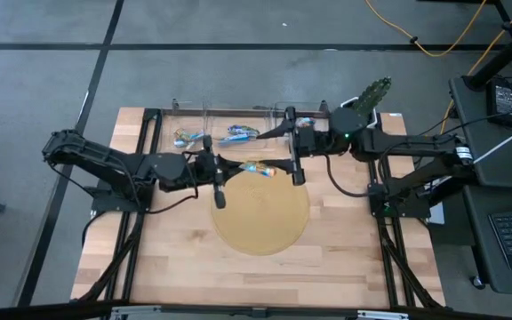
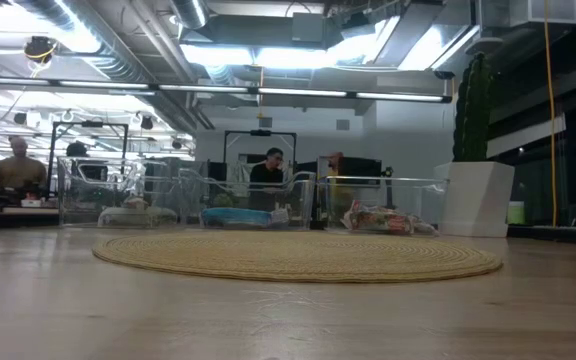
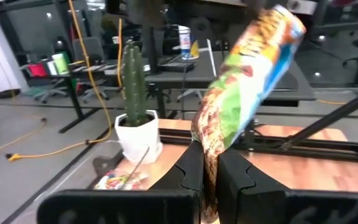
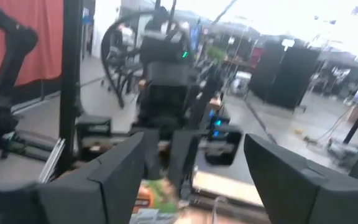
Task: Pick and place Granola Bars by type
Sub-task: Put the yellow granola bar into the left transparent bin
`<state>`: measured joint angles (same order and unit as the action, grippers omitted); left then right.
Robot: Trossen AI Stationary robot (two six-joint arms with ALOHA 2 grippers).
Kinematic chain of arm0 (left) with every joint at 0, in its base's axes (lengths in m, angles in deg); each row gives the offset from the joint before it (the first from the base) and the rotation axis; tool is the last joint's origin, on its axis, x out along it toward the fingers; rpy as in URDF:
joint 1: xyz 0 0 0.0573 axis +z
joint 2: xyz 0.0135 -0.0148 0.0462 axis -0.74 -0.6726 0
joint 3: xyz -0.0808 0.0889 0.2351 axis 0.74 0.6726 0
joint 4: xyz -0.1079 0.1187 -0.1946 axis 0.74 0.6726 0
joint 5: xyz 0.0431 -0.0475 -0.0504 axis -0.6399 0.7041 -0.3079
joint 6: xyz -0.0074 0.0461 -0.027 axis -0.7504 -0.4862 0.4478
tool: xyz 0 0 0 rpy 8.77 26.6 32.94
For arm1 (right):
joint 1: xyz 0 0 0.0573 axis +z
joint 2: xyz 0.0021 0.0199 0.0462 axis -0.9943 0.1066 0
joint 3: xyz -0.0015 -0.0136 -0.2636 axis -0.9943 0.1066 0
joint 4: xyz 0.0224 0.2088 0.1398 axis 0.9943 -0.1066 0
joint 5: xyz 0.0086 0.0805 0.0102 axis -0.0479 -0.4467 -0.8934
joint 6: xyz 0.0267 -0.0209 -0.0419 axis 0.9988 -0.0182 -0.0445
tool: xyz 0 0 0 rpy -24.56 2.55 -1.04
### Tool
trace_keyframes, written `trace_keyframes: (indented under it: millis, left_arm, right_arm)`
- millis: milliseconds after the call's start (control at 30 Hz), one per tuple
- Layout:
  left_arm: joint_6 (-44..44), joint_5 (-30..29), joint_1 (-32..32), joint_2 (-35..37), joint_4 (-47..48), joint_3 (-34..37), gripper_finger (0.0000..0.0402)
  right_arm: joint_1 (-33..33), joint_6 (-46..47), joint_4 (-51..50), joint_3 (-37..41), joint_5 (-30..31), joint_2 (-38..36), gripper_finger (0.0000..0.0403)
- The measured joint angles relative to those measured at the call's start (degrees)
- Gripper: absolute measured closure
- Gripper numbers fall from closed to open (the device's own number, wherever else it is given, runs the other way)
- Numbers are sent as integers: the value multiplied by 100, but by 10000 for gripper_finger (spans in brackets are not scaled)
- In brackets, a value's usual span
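Observation:
My left gripper (image 1: 240, 166) is over the far edge of the round tan mat (image 1: 260, 213), shut on one multicoloured granola bar (image 1: 260, 169) with a green, orange and yellow wrapper (image 3: 247, 81). My right gripper (image 1: 279, 151) faces it from the right with its fingers partly open (image 4: 204, 180). The bar's free end (image 4: 157, 199) shows low between those fingers, and I see no touch. Other bars lie in the clear bins at the far edge: blue ones (image 1: 238, 133), others (image 1: 185, 138) and red-toned ones (image 2: 383, 220). My left gripper pinches the bar between its two fingers at one end (image 3: 209, 163), coming level from the table's left. The rest of the bar sticks out past the fingertips toward the right gripper, slanting. It is lifted clear above the mat.
Three clear bins (image 2: 248, 205) stand in a row along the far edge, beyond the mat (image 2: 298, 255). A potted cactus (image 1: 372, 93) in a white pot stands at the far right corner. Bare wood lies on the near half of the table (image 1: 238, 276). People sit in the room behind.

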<state>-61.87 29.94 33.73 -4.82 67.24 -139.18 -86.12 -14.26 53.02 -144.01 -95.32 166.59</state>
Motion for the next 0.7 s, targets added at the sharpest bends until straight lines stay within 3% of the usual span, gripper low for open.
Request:
trace_keyframes:
  millis: [233,500,700]
  left_arm:
    - [-212,7,77,31,-40,0,396]
    - [-347,134,83,33,61,0,396]
    - [-346,127,178,33,78,0,396]
  right_arm:
    - [-131,-310,-1157,-71,67,-138,145]
    - [-392,-325,-2165,-71,59,-588,135]
    - [-374,-218,-2719,-71,-475,-749,130]
